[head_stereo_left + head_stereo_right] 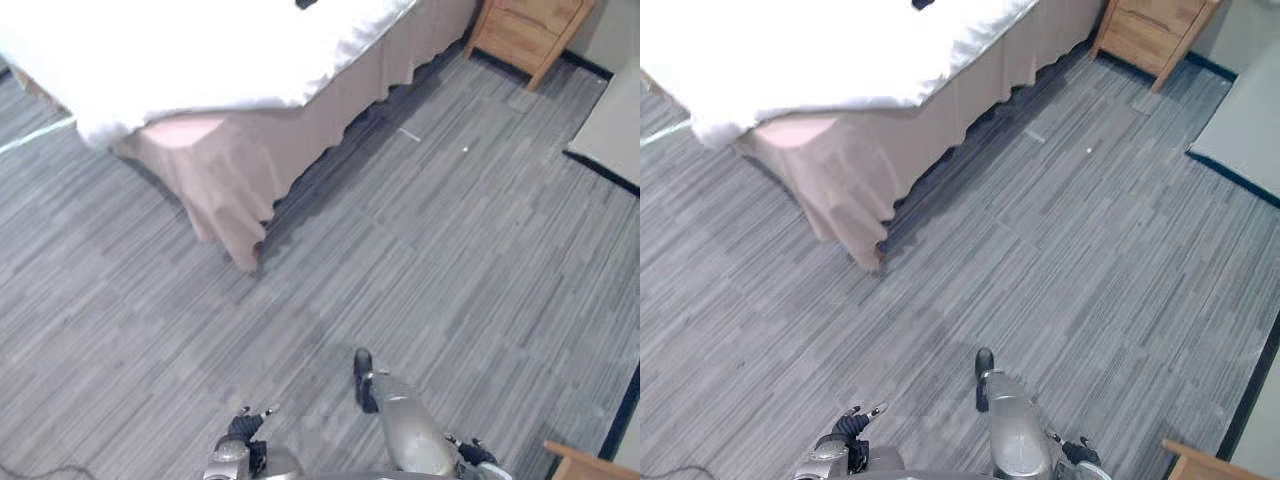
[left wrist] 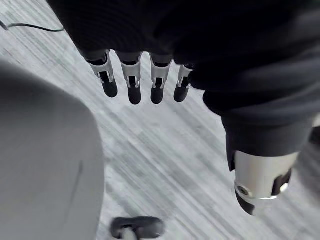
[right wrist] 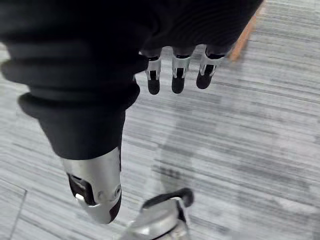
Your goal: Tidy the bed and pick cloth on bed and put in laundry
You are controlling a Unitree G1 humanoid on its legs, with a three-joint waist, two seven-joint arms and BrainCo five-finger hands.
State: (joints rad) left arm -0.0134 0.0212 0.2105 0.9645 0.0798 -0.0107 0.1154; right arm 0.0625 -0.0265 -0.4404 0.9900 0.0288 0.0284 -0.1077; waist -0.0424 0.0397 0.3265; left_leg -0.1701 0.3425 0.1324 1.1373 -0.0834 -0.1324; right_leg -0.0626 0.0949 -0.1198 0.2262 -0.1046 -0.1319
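Left robot hand (image 2: 165, 35), black ribbed cover, silver fingers (image 2: 132, 75), dark tips

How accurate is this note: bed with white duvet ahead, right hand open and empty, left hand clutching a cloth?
One error: the left hand clutches nothing; the left wrist view shows its fingers relaxed over bare carpet. The bed, white duvet and open, empty right hand stand as noted.
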